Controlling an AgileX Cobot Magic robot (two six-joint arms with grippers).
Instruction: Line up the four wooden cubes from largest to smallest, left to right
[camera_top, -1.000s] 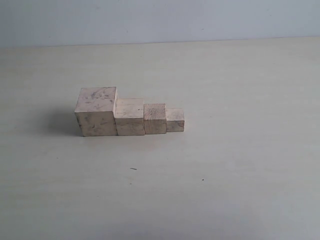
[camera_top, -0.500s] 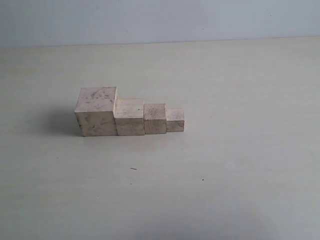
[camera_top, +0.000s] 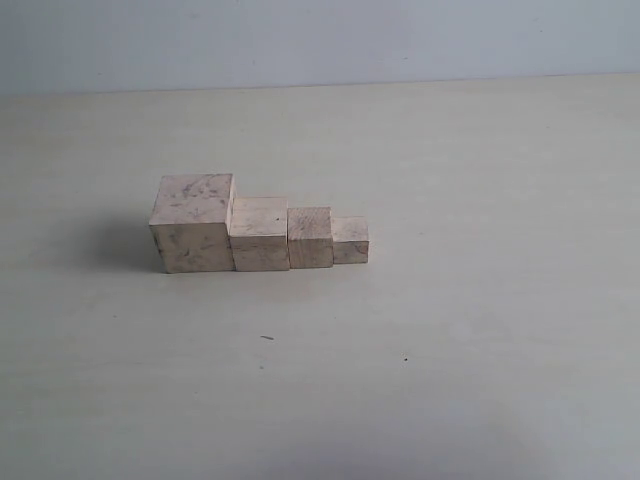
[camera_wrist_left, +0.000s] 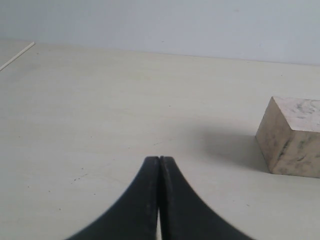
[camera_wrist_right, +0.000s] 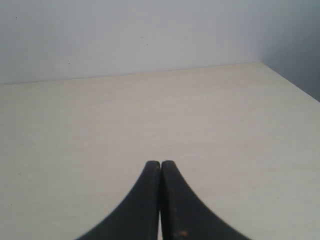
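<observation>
Your left gripper (camera_wrist_left: 159, 159) and right gripper (camera_wrist_right: 160, 162) are each pressed together, holding nothing. Farther out on the table (camera_top: 450, 330), the cubes (camera_top: 260, 235) touch in one row: largest (camera_top: 195, 225) at 9 o'clock, smallest (camera_top: 350, 241) at 3 o'clock. I'd judge the ordering done; nothing is left.

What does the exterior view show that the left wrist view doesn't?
Exterior only: the full row, side by side, stepping down left to right: largest cube, second cube, third cube, smallest cube. No arm appears in it.
Left wrist only: the left gripper, jaws shut with nothing between them.
Both: the largest cube, at the picture's edge in the wrist view, and the pale table.
</observation>
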